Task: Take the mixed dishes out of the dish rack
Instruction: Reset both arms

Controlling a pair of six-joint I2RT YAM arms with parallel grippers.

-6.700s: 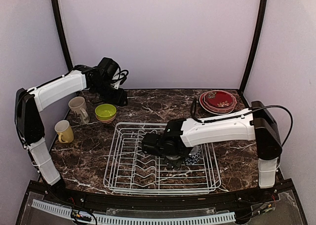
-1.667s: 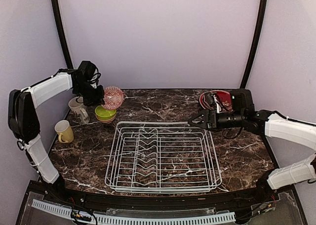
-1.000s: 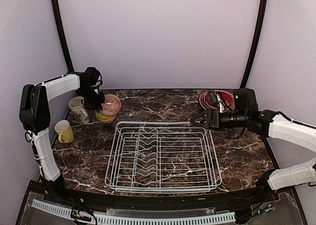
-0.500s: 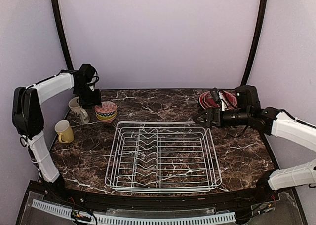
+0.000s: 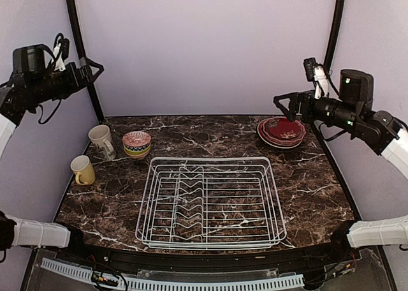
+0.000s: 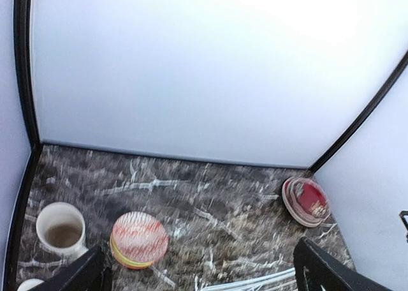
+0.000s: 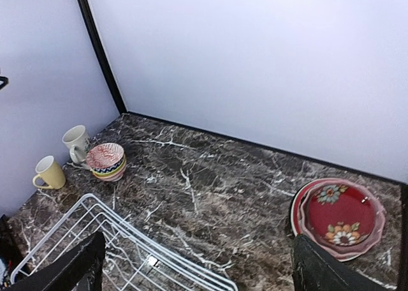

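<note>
The white wire dish rack [image 5: 210,201] sits in the middle of the marble table with nothing in it. Behind its left corner stands a stack of small bowls [image 5: 136,144] with the pink-white one on top, beside a cream mug [image 5: 101,140] and a yellow mug [image 5: 81,170]. A stack of plates [image 5: 281,131], a red one on top, lies at the back right. My left gripper [image 5: 91,69] hangs high at the far left, open and holding nothing. A little lower at the right, my right gripper [image 5: 284,106] is open above the plates.
The left wrist view looks down on the bowls [image 6: 139,240], cream mug [image 6: 62,230] and plates [image 6: 307,201]. In the right wrist view I see the rack's corner [image 7: 127,253], bowls [image 7: 106,160], both mugs and plates [image 7: 338,217]. Black frame posts [image 5: 80,42] stand at the back corners.
My left gripper set the pink-white bowl on the bowl stack, opened, and rose high to the left. The right arm lifted up and back from the rack's far right corner.
</note>
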